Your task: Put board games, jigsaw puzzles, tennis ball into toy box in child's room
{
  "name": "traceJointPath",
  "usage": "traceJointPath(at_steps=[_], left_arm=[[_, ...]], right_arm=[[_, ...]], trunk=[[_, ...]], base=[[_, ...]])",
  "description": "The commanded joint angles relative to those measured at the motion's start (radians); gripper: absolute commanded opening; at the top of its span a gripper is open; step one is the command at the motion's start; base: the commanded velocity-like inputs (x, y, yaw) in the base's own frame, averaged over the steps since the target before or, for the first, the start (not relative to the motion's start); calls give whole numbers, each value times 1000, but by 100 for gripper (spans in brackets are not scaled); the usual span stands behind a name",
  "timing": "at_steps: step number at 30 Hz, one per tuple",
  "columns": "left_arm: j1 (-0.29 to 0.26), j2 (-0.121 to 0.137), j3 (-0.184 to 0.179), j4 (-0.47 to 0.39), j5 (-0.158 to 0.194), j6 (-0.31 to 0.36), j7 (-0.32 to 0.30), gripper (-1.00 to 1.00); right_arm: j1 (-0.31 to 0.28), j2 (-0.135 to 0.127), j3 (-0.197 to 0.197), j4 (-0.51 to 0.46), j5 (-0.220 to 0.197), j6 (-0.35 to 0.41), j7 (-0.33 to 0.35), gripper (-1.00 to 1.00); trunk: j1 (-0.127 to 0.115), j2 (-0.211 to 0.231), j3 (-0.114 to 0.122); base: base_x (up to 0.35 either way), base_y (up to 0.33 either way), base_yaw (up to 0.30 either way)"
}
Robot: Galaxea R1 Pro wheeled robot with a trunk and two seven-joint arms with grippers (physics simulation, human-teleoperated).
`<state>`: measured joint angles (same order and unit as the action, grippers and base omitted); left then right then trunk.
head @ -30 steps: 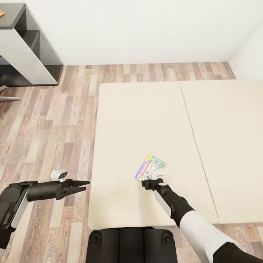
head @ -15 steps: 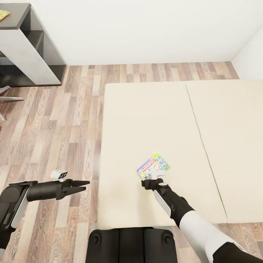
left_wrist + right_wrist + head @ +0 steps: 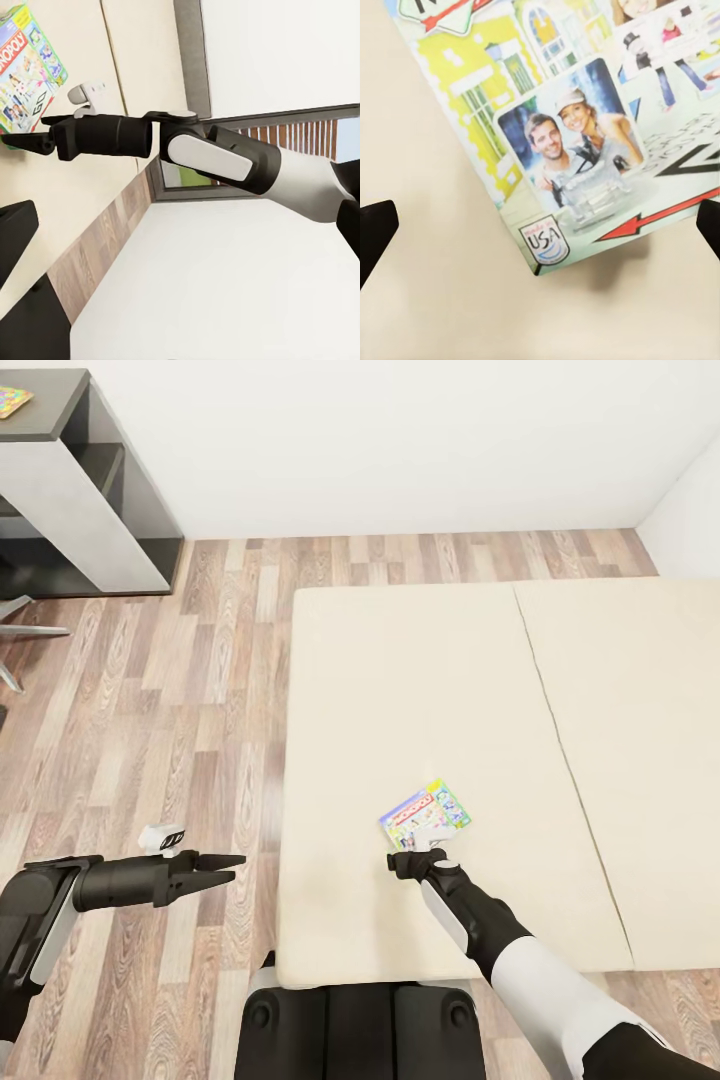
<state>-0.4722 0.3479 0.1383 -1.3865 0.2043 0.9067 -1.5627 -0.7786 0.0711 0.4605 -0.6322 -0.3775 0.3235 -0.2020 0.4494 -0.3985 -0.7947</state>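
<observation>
Flat on the wide beige bed (image 3: 420,690) lies the green-edged, busily printed board game box (image 3: 425,816), at twelve o'clock from the black right gripper (image 3: 415,852), whose jaws stand apart just short of it. At nine o'clock, over the wood plank floor (image 3: 180,690), the left gripper (image 3: 228,867) has jaws wide apart, holding nothing.

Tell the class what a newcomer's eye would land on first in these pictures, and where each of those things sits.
The eye goes first to the colourful board game, lying flat on the plain beige bed near its front edge. Just short of it hangs the right gripper, its fingers spread to either side of the box's corner in the right wrist view. The left gripper hovers over the wood plank floor beside the bed.
</observation>
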Motion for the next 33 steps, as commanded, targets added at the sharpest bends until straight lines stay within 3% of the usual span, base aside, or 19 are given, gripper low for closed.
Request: traceJointPath(at_steps=[1,33], left_arm=[[0,0,0,0,0,11,-4,100],[0,1,1,0,1,10,-4,100]], right_arm=[[-1,-1,6,-2,-11,3,-10,100],[-1,-10,-4,-4,-18,11,-14,100]], trunk=[[1,-2,-1],[1,-2,-1]], base=[[0,3,0],[0,0,0]])
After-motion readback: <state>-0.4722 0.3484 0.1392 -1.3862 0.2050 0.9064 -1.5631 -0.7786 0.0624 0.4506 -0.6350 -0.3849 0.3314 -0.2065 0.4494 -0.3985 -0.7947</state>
